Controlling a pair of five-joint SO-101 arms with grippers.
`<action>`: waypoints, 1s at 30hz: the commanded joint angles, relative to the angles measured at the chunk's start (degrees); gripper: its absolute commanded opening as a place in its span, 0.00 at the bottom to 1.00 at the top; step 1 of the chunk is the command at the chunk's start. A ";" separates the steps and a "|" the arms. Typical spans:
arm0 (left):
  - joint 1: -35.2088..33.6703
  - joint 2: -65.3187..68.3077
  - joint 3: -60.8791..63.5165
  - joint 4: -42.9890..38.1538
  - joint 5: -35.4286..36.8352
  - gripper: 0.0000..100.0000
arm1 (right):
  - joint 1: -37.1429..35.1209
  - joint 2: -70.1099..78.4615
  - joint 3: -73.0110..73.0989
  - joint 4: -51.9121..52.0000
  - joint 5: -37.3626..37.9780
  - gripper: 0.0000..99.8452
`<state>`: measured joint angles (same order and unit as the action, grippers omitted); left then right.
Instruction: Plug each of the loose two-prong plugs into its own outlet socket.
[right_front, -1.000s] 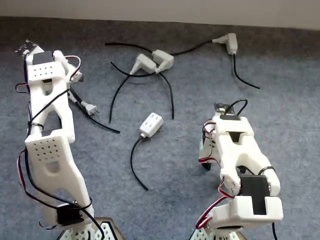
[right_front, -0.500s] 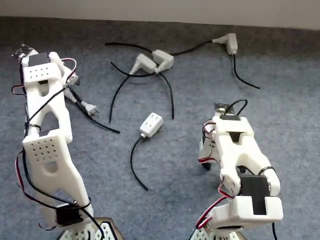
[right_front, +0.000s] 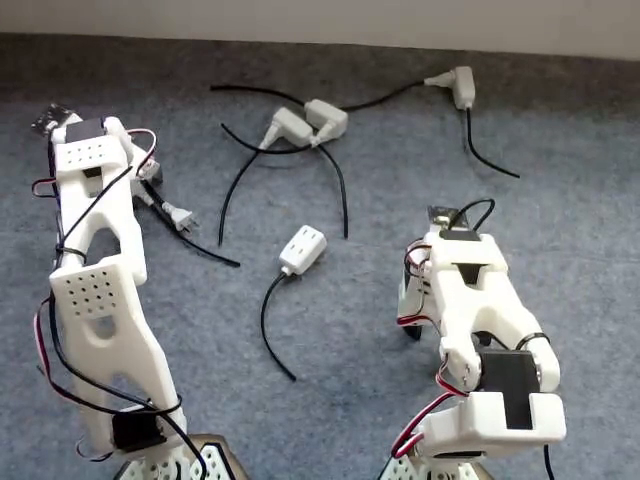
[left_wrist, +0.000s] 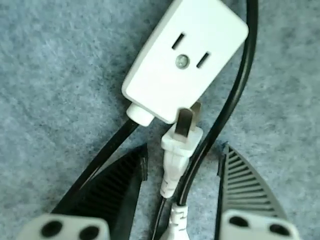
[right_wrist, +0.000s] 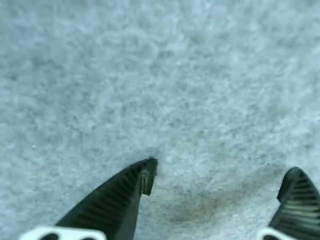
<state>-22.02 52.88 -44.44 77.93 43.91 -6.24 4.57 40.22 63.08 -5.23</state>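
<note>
Two spread grippers over grey carpet (right_front: 560, 250): right gripper (right_wrist: 220, 172) at four o'clock; left gripper (left_wrist: 183, 152) at ten o'clock. Outlet socket (left_wrist: 185, 60) lies just past the left fingertips; white plug (left_wrist: 181, 142) between them, prongs against the socket's edge.

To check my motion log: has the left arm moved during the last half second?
Yes. In the high view, the left arm shifted slightly toward the loose plug.

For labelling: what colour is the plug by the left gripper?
White plug; best in left wrist view.
</note>
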 joint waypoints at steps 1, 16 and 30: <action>-0.84 -0.40 -3.38 -0.79 2.55 0.23 | -2.07 0.04 1.10 -1.89 0.44 0.39; -0.48 -0.04 -7.60 3.87 2.99 0.03 | -2.07 0.04 1.19 -1.89 0.44 0.39; -0.57 0.13 -7.60 6.24 3.16 0.11 | -2.07 0.04 1.19 -1.89 0.44 0.39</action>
<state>-22.02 53.49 -50.33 83.38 46.64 -6.24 4.57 40.22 63.08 -5.23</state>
